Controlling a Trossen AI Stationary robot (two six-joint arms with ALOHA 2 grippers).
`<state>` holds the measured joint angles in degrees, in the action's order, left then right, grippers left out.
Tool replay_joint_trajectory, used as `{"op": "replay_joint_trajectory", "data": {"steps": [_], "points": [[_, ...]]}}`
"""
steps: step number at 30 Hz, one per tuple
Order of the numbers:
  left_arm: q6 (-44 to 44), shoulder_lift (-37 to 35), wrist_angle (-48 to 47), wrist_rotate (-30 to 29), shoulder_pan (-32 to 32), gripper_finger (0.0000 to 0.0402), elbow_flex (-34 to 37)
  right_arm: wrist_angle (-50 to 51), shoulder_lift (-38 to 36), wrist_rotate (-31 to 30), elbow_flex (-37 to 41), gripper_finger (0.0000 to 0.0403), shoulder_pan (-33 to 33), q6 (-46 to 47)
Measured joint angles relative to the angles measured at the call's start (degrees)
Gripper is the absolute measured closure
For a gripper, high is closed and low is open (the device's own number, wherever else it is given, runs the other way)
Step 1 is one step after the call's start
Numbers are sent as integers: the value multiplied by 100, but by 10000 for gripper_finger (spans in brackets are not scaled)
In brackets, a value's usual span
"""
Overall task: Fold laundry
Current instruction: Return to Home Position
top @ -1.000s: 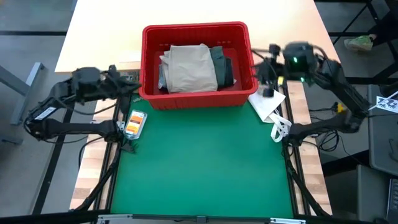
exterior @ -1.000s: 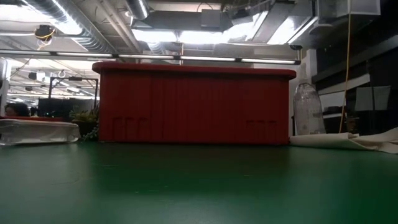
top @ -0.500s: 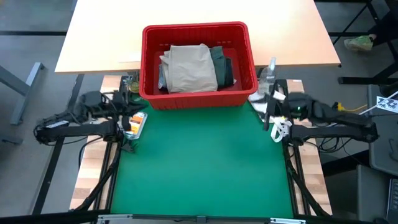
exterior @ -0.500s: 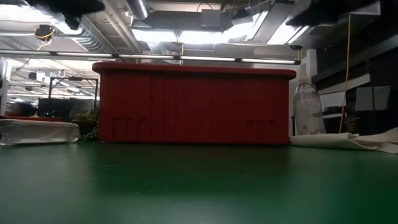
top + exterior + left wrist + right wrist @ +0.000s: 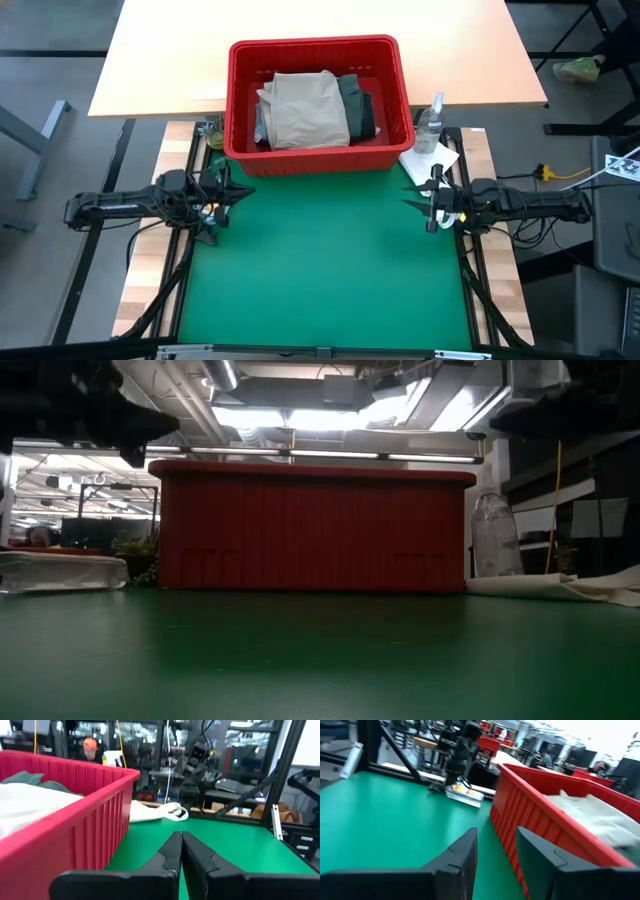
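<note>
Left pincer closed | right pincer parted | laundry seen from above | low view: only basket wall

Left arm jaws closed; right arm jaws parted.

The bench is pale wood, and a green mat covers most of its middle, leaving wood strips bare on the left and right. A red basket sits at the mat's far edge and reaches back over a tan top behind. Just right of the basket's near corner, a white cloth lies rumpled at the mat's far right corner. A clear bottle stands upright just beyond it, beside the basket's right wall. A flat packet lies at the far left corner.
</note>
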<state>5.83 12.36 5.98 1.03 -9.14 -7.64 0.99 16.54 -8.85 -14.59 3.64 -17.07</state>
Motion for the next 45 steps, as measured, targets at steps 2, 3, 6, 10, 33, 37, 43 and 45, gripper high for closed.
{"op": "replay_joint_trajectory", "data": {"steps": [2,3,6,10,33,37,43,45], "points": [[-29,-110,386,-32,21,395,308,11,-220,-278,177,269,111,-21],[-28,-168,545,-72,21,395,447,10,-341,-410,265,269,166,-68],[-32,-340,734,-179,19,395,722,-15,-665,-592,484,269,288,-94],[-216,-500,566,-158,19,395,717,4,-1025,-612,694,269,400,-96],[-258,-1220,-324,-212,19,395,716,653,-1640,-157,806,269,386,-74],[-137,-1220,-270,-196,19,395,715,652,-1640,-157,806,269,386,-104],[-167,-1220,-269,-198,19,395,715,664,-1640,-163,806,269,384,-123],[-170,-1220,-269,-198,19,395,715,698,-1639,-163,806,273,384,-143]]}}
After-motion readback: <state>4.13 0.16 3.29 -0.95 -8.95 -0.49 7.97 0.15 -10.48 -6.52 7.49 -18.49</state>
